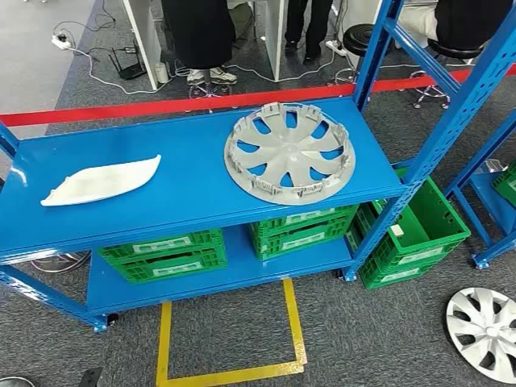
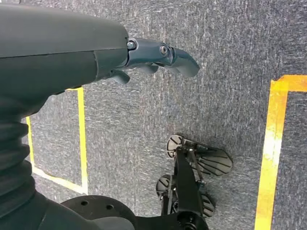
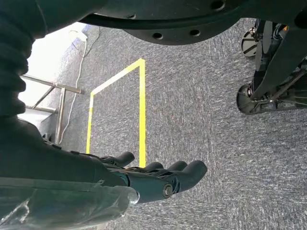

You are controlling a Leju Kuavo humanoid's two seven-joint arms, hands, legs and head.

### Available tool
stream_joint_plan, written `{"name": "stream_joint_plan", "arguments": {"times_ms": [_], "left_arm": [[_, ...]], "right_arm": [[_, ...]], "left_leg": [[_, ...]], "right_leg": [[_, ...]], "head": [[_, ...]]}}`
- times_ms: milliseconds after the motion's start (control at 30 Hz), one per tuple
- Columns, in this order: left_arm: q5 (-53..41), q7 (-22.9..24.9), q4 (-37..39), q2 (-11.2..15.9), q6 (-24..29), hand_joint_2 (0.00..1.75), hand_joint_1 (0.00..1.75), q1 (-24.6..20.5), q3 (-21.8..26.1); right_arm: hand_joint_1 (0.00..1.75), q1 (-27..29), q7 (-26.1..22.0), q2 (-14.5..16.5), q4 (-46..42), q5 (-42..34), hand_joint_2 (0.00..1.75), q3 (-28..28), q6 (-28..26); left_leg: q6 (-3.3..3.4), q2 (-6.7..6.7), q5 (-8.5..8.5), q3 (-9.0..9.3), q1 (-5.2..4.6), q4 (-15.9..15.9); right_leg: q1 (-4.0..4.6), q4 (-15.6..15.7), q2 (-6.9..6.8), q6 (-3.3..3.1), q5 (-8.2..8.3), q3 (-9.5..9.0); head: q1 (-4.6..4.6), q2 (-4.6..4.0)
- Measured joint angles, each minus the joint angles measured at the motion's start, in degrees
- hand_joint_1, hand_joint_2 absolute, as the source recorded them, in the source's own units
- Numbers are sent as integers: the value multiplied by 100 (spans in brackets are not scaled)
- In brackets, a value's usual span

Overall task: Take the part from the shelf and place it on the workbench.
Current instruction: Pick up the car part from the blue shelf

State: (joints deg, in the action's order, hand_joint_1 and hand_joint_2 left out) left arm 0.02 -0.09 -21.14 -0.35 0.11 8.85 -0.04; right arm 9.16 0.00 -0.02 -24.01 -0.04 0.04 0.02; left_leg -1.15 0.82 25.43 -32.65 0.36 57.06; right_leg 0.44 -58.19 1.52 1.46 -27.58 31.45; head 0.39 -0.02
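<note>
Blue shelf (image 1: 182,189) stood in front of the robot in head view. On its top level lay two parts, well apart: a grey wheel cover (image 1: 289,152) w/ inner side up, toward the right end, and a long white curved trim piece (image 1: 101,182) toward the left end. Both rested flat on the shelf; neither was touched by a hand.

Lower level carried green crates (image 1: 163,256), a second stack (image 1: 302,228) beside them. Another green crate (image 1: 420,230) sat on the floor just right of the shelf post. A second wheel cover (image 1: 484,331), white, lay on the grey carpet at lower right. Yellow tape square (image 1: 231,339) was marked on the floor in front of the shelf; red tape line (image 1: 182,105) ran behind it. People's legs stood beyond the red line.

Left hand (image 2: 159,60) hung over the carpet in left wrist view, fingers extended and slightly apart, holding nothing. Right hand (image 3: 159,177) likewise hung over the carpet near yellow tape in right wrist view, fingers stretched out side by side, nothing in its hold.
</note>
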Motion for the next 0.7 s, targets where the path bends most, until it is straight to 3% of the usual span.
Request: {"name": "stream_joint_plan", "arguments": {"times_ms": [67, 200, 700], "left_arm": [[-5, -3, 0, -4, 3, 175, 0, -6, 25], [-155, -184, 0, -75, 57, 0, 0, -86, 463], [-851, -1334, 121, -546, 274, 0, 0, -532, 3060]], "right_arm": [[0, -8, -6, 0, 4, -4, 175, 0, -1], [0, -115, -146, 8, 83, -72, 175, -4, -17], [0, -622, -1026, 250, 586, -562, 175, -323, -25]], "left_leg": [[0, 0, 0, 0, 0, 0], [0, 0, 0, 0, 0, 0], [0, 0, -4, 1, 0, 0]], "right_leg": [[0, 0, 0, 0, 0, 0], [0, 0, 0, 0, 1, 0], [0, 0, 0, 1, 3, -35]], "head": [[0, 0], [-1, 0], [0, 0]]}}
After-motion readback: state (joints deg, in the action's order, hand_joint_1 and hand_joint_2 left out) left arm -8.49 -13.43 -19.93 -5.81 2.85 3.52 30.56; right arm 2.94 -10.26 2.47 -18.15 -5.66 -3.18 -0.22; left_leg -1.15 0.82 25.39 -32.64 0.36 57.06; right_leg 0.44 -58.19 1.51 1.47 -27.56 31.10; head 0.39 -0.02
